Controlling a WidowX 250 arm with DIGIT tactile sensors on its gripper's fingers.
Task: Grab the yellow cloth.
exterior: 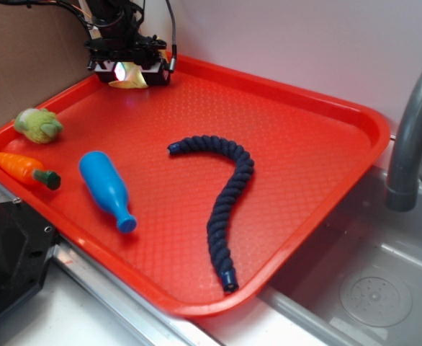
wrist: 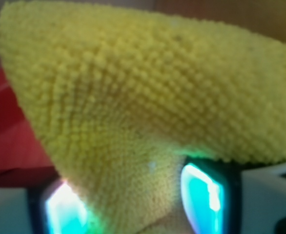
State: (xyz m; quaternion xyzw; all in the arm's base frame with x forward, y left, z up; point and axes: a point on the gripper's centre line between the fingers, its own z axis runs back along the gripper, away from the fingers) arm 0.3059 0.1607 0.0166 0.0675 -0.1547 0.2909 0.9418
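Tray (exterior: 326, 144): red, textured, beside a steel sink (exterior: 369, 288) with a grey tap (exterior: 412, 137) at 3 o'clock.

Rope (exterior: 225, 194): dark blue, twisted, curved like a hook; one end at the near rim about 6 o'clock, the other near the tray centre.

Bottle (exterior: 103, 184): blue, lying flat at 8 o'clock, neck toward the near rim.

Carrot (exterior: 24, 167): orange with green top, lying at 9 o'clock, just left of the bottle, apart from it.

Ball (exterior: 38, 125): pale green, fuzzy, beyond the carrot near the left rim.

Gripper (exterior: 130, 68): black, at the far corner, about 11 o'clock, well apart from all the above; nothing lies between them and it.

Cloth (wrist: 148, 97): yellow, fuzzy, pinched between the two fingers (wrist: 211, 195). In the wrist view it fans out from the grip into a wide cone, narrow end at the fingers, broad edge away. Long axis cannot be told; only a small yellow patch shows in the exterior view.
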